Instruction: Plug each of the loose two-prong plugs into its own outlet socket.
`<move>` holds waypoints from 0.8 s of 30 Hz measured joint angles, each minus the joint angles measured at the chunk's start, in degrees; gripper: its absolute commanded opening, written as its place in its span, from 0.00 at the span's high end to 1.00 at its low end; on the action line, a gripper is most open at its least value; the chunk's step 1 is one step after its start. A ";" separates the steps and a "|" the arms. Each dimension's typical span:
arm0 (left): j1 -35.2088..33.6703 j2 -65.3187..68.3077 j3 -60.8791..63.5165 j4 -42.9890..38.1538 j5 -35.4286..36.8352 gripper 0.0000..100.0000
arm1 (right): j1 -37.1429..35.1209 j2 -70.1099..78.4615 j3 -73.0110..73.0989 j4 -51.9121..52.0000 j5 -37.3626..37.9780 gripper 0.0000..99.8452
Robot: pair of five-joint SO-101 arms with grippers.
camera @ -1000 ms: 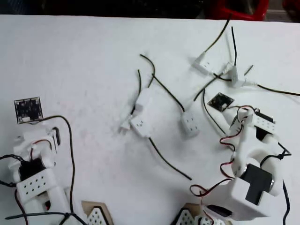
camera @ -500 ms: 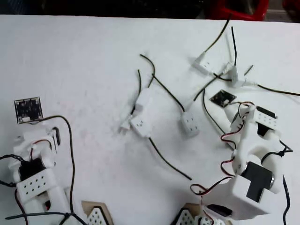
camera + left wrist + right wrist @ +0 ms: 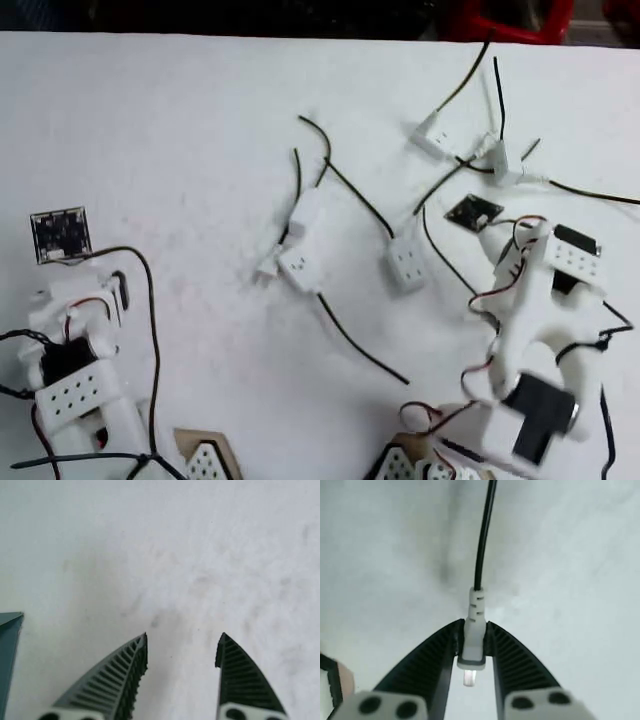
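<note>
right gripper (image 3: 474,624) is clamped on a white plug (image 3: 472,647), its fingers pressed to the plug's sides, and a black cable (image 3: 485,535) trails away over the white table (image 3: 180,130). the right arm (image 3: 545,330) stands bent at the table's right side, with an outlet socket (image 3: 405,262) to its left. left gripper (image 3: 183,636) hangs spread apart above bare table, holding nothing. the left arm (image 3: 70,370) is folded low at the left edge.

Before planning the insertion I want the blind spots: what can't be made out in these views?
Right wrist view: the plug in the right gripper has blurred prongs, partly between the jaws; count unclear.
High view: slots of the outlet socket are too small to judge.
Left wrist view: a teal shape is cut off by the frame edge.
</note>
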 measured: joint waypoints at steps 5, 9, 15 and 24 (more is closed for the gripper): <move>1.67 0.00 0.00 0.00 0.00 0.77 | -4.57 -10.02 0.00 3.16 -7.38 0.98; 4.04 0.00 0.00 0.00 0.00 0.77 | -10.90 -15.91 0.79 3.16 -12.92 0.98; 9.14 0.00 -0.62 -1.41 0.00 0.77 | -22.59 -23.74 2.46 3.16 -24.18 0.98; 19.87 0.00 -6.51 -1.67 9.14 0.77 | -40.00 -32.44 2.46 -2.81 -44.57 0.98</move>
